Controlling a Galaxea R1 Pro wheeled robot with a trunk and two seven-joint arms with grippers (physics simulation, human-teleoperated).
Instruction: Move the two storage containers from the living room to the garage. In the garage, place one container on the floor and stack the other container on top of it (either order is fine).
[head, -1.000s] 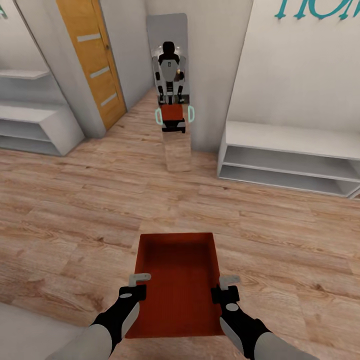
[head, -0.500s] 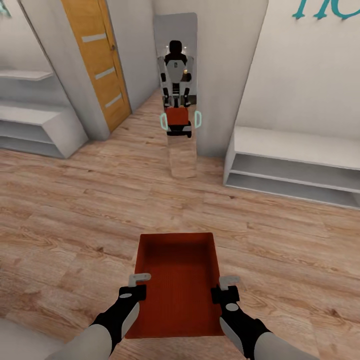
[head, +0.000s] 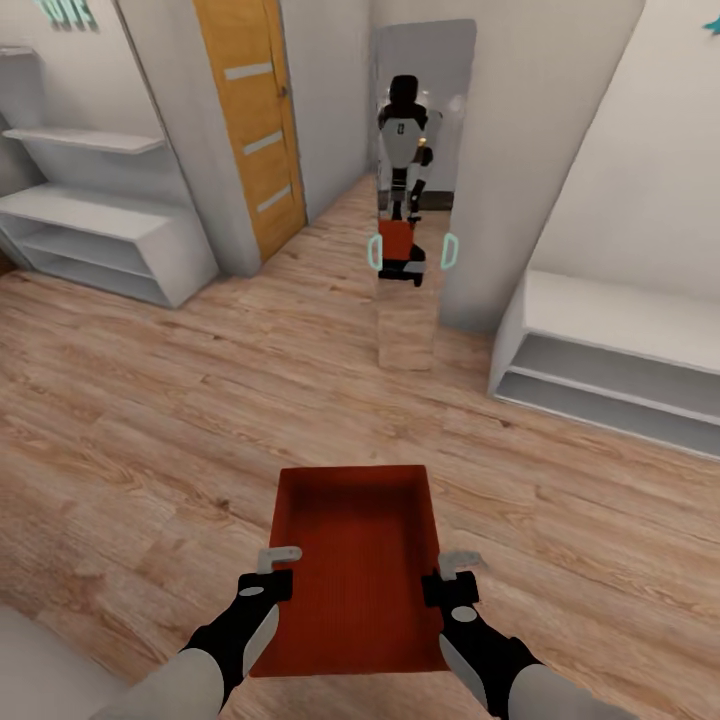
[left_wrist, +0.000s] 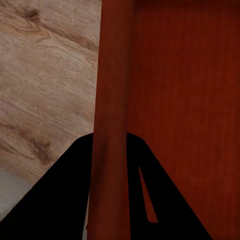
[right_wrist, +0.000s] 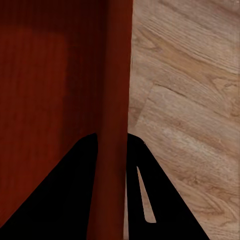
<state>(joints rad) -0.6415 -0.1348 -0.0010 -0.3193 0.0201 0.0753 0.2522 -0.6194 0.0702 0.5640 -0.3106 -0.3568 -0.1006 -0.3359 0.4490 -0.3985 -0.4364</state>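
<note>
One storage container (head: 352, 565) rides pinched by its side walls between the left claw (head: 268, 570) and right claw (head: 452, 577), over wood-plank floor (head: 150, 420); garage stacking remains undone.

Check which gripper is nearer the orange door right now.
Left. The left gripper, clamped on the storage container's left wall, is on the side of the orange door, which stands far ahead on the left. The right gripper clamps the opposite wall, farther away.
</note>
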